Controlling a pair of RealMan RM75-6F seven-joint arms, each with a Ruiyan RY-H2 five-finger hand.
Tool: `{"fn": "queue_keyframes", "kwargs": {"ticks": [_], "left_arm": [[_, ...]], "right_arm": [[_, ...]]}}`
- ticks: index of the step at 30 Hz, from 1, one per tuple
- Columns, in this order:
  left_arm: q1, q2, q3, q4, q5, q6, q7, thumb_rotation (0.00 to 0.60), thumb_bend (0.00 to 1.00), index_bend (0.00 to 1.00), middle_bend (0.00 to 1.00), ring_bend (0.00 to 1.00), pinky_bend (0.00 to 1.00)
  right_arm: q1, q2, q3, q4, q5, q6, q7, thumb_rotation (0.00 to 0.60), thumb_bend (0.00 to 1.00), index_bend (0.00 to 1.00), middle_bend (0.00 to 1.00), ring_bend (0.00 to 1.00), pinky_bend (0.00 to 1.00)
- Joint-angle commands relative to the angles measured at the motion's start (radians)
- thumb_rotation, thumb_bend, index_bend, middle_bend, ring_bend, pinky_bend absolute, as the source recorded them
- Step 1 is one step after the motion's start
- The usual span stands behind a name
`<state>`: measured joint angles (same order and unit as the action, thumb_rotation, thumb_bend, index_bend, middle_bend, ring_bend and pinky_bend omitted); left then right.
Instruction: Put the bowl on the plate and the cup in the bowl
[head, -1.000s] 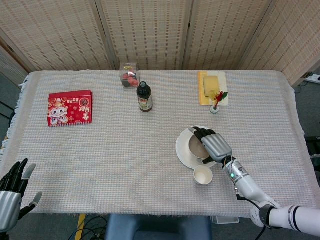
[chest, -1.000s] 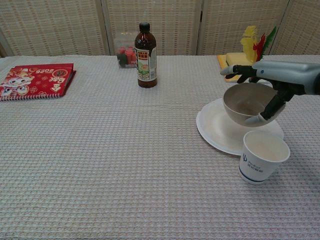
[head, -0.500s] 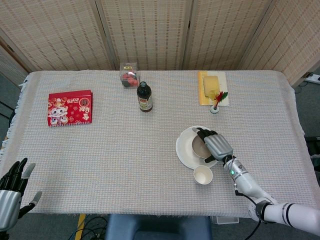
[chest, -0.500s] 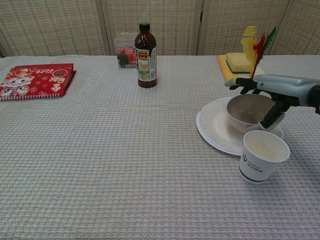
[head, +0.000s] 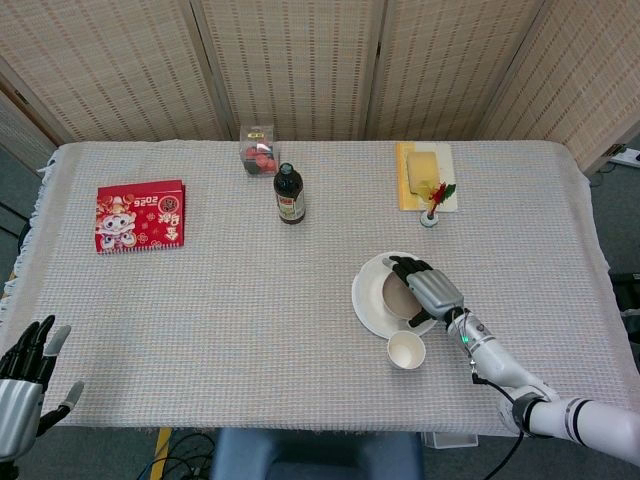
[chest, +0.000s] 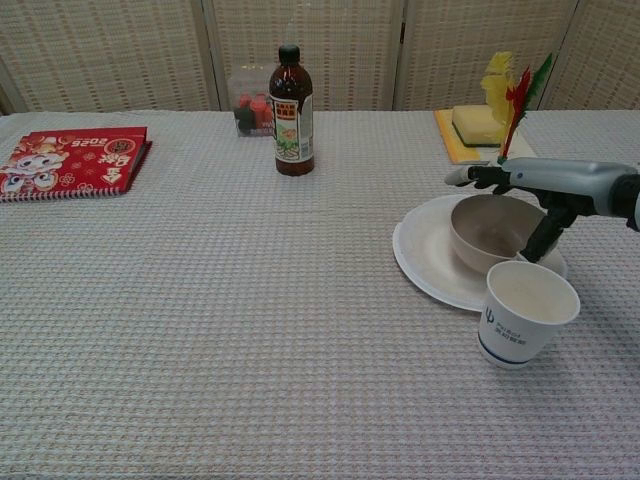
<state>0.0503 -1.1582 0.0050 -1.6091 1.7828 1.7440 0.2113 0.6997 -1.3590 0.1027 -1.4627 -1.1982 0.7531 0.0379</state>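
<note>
**A:** ok so going left to right, with the bottle (head: 289, 194) as my anchor. Way off to its left and toward the near edge, the left hand (head: 22, 385) sat past the table corner, fingers spread apart and holding nothing. Only the head view showed it.

**B:** and the red thing?

**A:** red booklet (head: 140, 215), flat on the table (head: 230, 300), left of the bottle. Just behind the bottle and a touch left was a small clear box (head: 258, 150) with red stuff inside, couldn't tell what exactly.

**B:** where did the task things end up?

**A:** all right of the bottle and nearer the front edge. The plate (chest: 425, 255) lay flat, and the bowl (chest: 490, 232) was sitting on it, upright. The right hand (head: 432, 290) was over the bowl's right side, fingers reaching across the rim with the thumb down outside the wall. Whether it was actually gripping or just resting on it, I couldn't tell.

**B:** cup?

**A:** the cup (chest: 524, 313) stood upright on the table just in front of the plate, right beside its near edge, not in the bowl.

**B:** anything further right?

**A:** right of the bottle, near the back, a yellow block on a yellow board (head: 425, 174), and a little vase (head: 430, 213) with red and yellow flowers just in front of it.
</note>
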Motion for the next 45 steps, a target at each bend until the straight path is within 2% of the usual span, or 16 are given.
{"fn": "queue_keyframes", "kwargs": {"ticks": [1,7,14,18,22,26,31,39,45], "left_arm": [[-0.001,-0.001,-0.001,0.000,-0.002,-0.002,0.002,0.600,0.31,0.00,0.00,0.00,0.26],[-0.003,-0.005,-0.003,-0.001,-0.009,-0.007,0.009,0.600,0.31,0.00,0.00,0.00,0.26],[-0.006,-0.010,-0.005,-0.002,-0.017,-0.015,0.021,0.600,0.31,0.00,0.00,0.00,0.26],[-0.007,-0.016,-0.003,-0.002,-0.014,-0.019,0.034,0.600,0.31,0.00,0.00,0.00,0.26],[-0.011,-0.021,0.000,-0.002,-0.009,-0.026,0.045,0.600,0.31,0.00,0.00,0.00,0.26],[-0.015,-0.025,-0.001,0.002,-0.014,-0.035,0.048,0.600,0.31,0.00,0.00,0.00,0.26],[-0.017,-0.029,0.005,-0.001,-0.003,-0.037,0.057,0.600,0.31,0.00,0.00,0.00,0.26],[-0.007,-0.024,0.014,-0.003,0.020,-0.010,0.053,0.600,0.31,0.00,0.00,0.00,0.26],[-0.001,-0.022,0.016,-0.005,0.030,0.003,0.053,0.600,0.31,0.00,0.00,0.00,0.26]], "right_arm": [[0.002,0.053,-0.002,-0.039,-0.017,-0.008,0.012,0.600,0.08,0.00,0.00,0.00,0.00],[-0.017,0.157,0.011,-0.141,-0.044,0.028,0.030,0.600,0.07,0.00,0.00,0.00,0.00],[-0.071,0.345,-0.001,-0.325,-0.177,0.114,0.086,0.600,0.07,0.00,0.00,0.00,0.00],[-0.083,0.476,-0.021,-0.435,-0.254,0.106,0.146,0.600,0.07,0.00,0.00,0.00,0.00],[-0.082,0.546,-0.042,-0.497,-0.301,0.077,0.164,0.600,0.07,0.00,0.00,0.00,0.00],[-0.075,0.572,-0.064,-0.529,-0.316,0.035,0.133,0.600,0.07,0.05,0.00,0.00,0.00],[-0.066,0.566,-0.082,-0.559,-0.285,-0.012,0.048,0.600,0.07,0.13,0.00,0.00,0.00],[-0.067,0.543,-0.109,-0.603,-0.199,-0.041,-0.142,0.600,0.07,0.17,0.00,0.00,0.00],[-0.067,0.519,-0.121,-0.618,-0.144,-0.037,-0.232,0.600,0.07,0.17,0.00,0.00,0.00]]}}
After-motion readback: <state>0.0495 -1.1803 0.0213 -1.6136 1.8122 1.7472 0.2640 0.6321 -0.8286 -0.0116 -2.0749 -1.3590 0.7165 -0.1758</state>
